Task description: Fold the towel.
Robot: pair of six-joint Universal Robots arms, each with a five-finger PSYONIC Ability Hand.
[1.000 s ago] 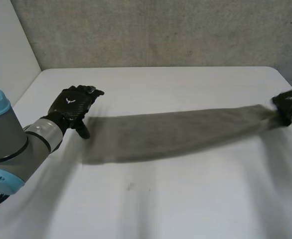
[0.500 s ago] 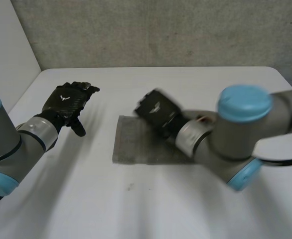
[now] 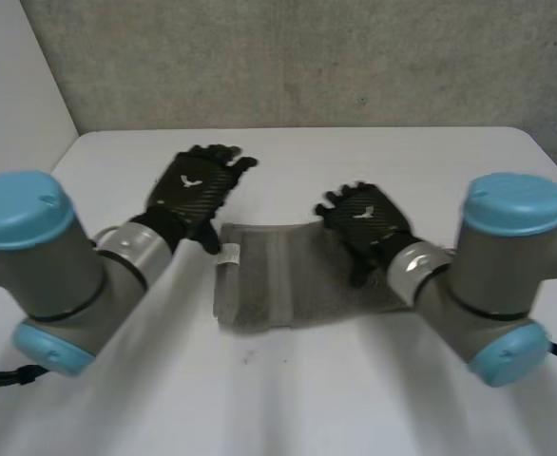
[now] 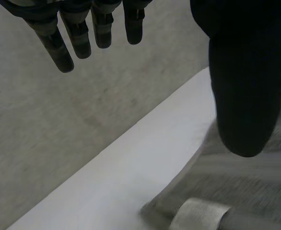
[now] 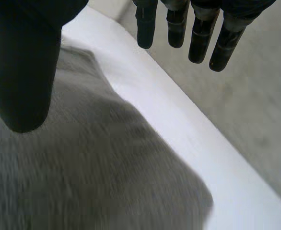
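A grey towel (image 3: 283, 275) lies folded on the white table (image 3: 288, 399), with a small white label (image 3: 227, 255) at its left edge. My left hand (image 3: 191, 187) hovers at the towel's upper left corner, fingers straight, holding nothing. In the left wrist view its fingers (image 4: 73, 36) and thumb (image 4: 246, 86) spread above the towel (image 4: 246, 191) and its label (image 4: 198, 214). My right hand (image 3: 364, 220) is over the towel's upper right part, fingers straight and apart. In the right wrist view its fingers (image 5: 198, 28) and thumb (image 5: 23, 67) hang free above the towel (image 5: 83, 177).
A grey wall (image 3: 297, 57) runs behind the table's far edge. A white side panel (image 3: 12, 104) stands at the left. Bare table lies in front of the towel and to both sides.
My right hand carried the towel's right end leftward over the rest, folding it, then let go and opened. My left hand moved right toward the towel's upper left corner.
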